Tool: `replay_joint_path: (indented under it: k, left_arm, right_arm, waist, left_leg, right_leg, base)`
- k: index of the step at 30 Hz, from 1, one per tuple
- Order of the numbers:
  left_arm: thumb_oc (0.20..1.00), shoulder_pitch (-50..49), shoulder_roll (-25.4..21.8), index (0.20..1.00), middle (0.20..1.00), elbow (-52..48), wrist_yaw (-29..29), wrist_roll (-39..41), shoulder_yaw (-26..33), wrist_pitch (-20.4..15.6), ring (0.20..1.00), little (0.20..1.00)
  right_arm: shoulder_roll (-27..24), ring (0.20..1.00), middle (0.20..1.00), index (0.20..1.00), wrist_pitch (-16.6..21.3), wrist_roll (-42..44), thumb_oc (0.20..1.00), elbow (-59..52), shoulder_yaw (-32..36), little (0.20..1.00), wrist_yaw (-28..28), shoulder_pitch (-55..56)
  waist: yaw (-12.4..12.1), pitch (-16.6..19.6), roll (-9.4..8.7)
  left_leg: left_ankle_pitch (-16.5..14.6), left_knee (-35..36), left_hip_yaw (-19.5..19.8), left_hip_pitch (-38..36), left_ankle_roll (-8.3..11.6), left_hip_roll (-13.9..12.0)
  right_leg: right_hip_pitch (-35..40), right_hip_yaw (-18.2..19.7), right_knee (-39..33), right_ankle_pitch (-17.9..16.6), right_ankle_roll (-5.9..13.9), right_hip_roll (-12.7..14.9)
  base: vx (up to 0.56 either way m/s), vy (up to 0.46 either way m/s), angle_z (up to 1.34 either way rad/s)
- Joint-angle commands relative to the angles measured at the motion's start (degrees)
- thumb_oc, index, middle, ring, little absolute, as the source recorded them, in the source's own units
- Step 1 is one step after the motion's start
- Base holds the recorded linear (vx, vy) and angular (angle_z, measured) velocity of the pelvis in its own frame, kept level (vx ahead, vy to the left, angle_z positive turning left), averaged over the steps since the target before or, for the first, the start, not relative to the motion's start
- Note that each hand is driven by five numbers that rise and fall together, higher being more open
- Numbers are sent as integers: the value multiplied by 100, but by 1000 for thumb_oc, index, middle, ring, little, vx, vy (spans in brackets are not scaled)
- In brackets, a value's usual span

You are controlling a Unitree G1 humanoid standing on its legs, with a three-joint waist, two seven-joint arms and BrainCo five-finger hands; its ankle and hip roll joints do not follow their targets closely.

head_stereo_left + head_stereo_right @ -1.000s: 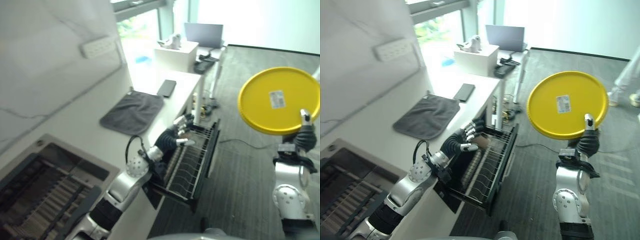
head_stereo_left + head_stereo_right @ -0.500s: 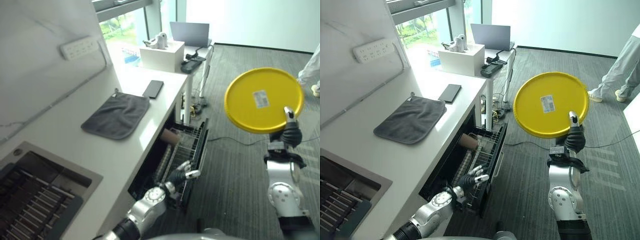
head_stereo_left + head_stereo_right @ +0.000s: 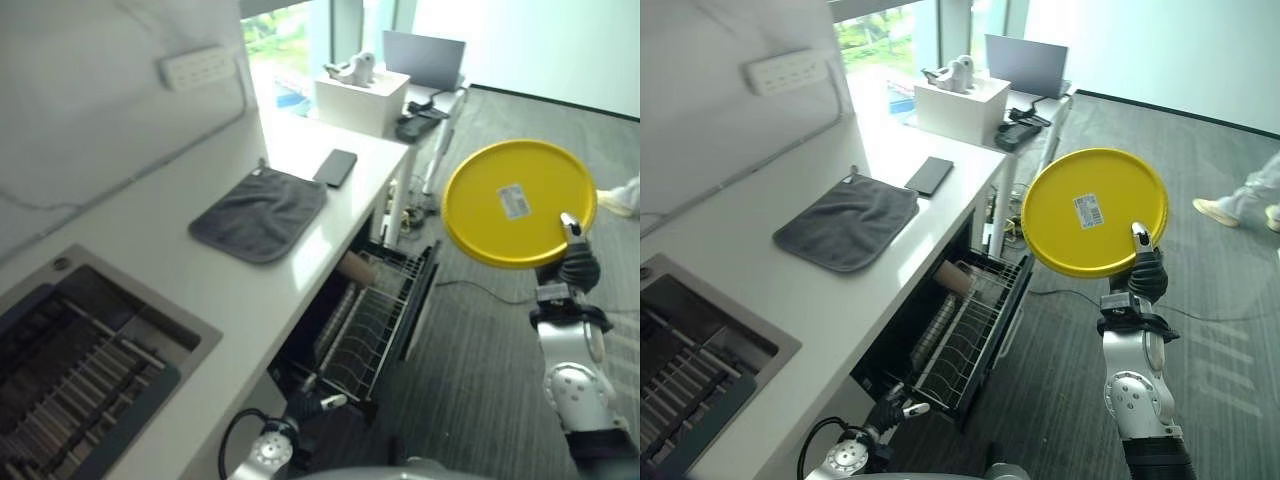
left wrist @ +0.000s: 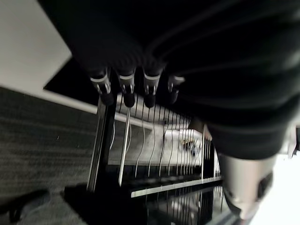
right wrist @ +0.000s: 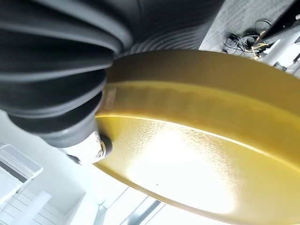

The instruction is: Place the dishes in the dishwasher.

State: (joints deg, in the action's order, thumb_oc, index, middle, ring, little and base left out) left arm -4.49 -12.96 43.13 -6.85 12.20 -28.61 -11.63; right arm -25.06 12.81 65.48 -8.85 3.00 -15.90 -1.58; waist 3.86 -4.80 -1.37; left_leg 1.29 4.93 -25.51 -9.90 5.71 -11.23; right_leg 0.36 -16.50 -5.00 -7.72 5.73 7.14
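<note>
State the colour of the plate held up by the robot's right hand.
Yellow: the plate shows best in the right eye view.

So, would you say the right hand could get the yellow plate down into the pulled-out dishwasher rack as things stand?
Probably yes. The right hand holds the yellow plate up over open floor, the dishwasher rack is pulled out with free slots, and the left hand sits low at its near end.

Daylight floods in from the window (image 3: 290, 25), washing out the far countertop (image 3: 330, 135) to glare. Dishwasher cavity (image 3: 925, 335) in deep shadow. Bright hotspot on the yellow plate (image 5: 187, 159), close and soft. Left wrist view dim, hand cover a dark blur.
</note>
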Motion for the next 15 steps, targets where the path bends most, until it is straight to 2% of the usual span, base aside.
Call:
replay_joint_path:
  k: [1, 5, 9, 13, 14, 15]
  left_arm:
    - [1000, 4, -198, 1000, 1000, 189, -225, -553, 131, -515, 1000, 1000]
    - [1000, -105, -211, 1000, 1000, 1013, -622, -606, 462, -695, 1000, 1000]
    - [1000, -222, -134, 1000, 1000, 1782, -928, -381, 904, -722, 1000, 1000]
    - [1000, -333, -57, 1000, 1000, 2152, -1094, -193, 1254, -654, 1000, 1000]
    - [1000, -452, -75, 1000, 1000, 2346, -1131, -298, 1444, -738, 1000, 1000]
    - [1000, -473, -86, 1000, 1000, 2390, -1122, -329, 1476, -770, 1000, 1000]
  right_arm:
    - [-156, 200, 200, 200, 174, -33, 200, -159, 376, 200, 317, -673]
    - [-123, 200, 200, 200, 50, -198, 200, -150, 322, 200, 230, -821]
    - [-79, 200, 200, 200, -137, -483, 200, -173, 218, 200, 7, -960]
    - [-21, 200, 200, 200, -148, -562, 200, -44, 167, 200, -107, -981]
    - [3, 200, 200, 200, -59, -560, 200, 103, 122, 200, -184, -986]
    - [19, 200, 200, 200, -35, -570, 200, 131, 108, 200, -198, -985]
  waist:
    - [-145, -24, -332]
    - [-334, -24, -309]
    - [-554, -61, -292]
    - [-713, -69, -274]
    - [-807, -102, -253]
    - [-823, -108, -241]
  left_leg:
    - [875, 7, 436, 549, 146, -373]
    - [942, 7, 659, 686, 142, -369]
    - [971, 7, 898, 807, 144, -363]
    - [963, 7, 1150, 905, 117, -296]
    - [970, 6, 1353, 968, 105, -251]
    - [972, 6, 1385, 991, 103, -245]
  right_leg:
    - [736, -349, 171, 341, 12, 78]
    - [749, -456, 288, 469, -58, 52]
    - [766, -573, 435, 630, -114, 49]
    - [746, -607, 503, 692, -151, 43]
    - [719, -571, 583, 756, -179, 32]
    - [708, -570, 604, 770, -189, 31]
  base:
    - [52, 42, 19]
    - [72, 74, 25]
    - [48, 67, 20]
    - [29, 41, 26]
    - [2, 37, 23]
    - [-1, 50, 25]
